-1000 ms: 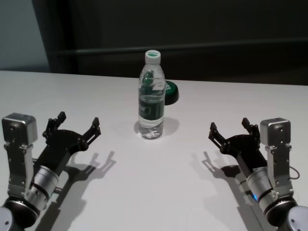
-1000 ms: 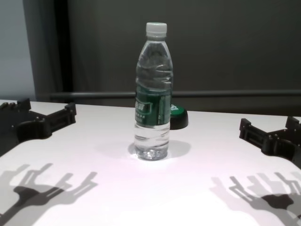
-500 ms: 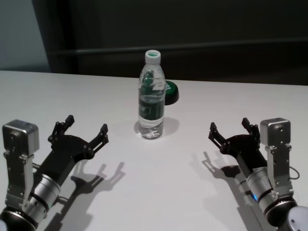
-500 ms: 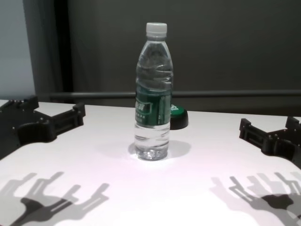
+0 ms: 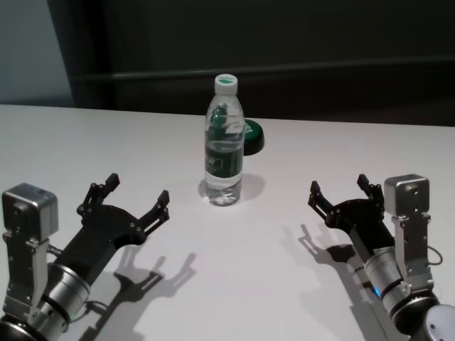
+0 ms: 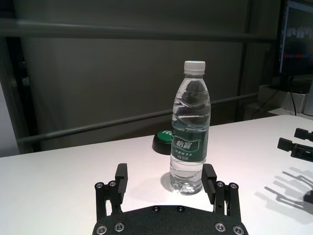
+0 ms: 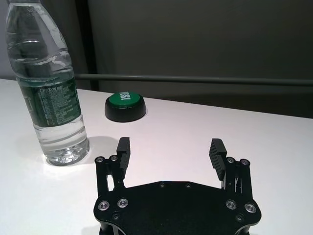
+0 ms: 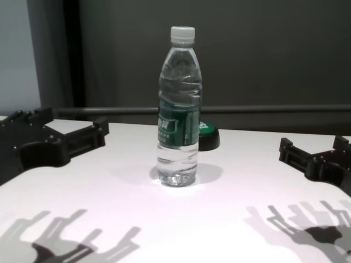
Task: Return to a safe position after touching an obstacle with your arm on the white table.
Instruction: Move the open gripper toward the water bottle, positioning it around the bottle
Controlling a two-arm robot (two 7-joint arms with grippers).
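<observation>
- Left tool [image 5: 135, 200], fingers spread and empty, hovers over the white bench [image 5: 234, 284], pointing toward the bottle.
- Clear water bottle [image 5: 224, 149] stands upright at centre, untouched.
- Right tool [image 5: 340, 190], fingers spread, empty, well apart.

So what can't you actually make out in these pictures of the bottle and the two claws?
- Round black-and-green object: head view, its left part is behind the bottle.
- Fine label print on the bottle: too small to read in any view.
- Left gripper: chest view, cut off by the left edge.
- Right gripper: chest view, cut off by the right edge.
- White table: its edges run out of frame.
</observation>
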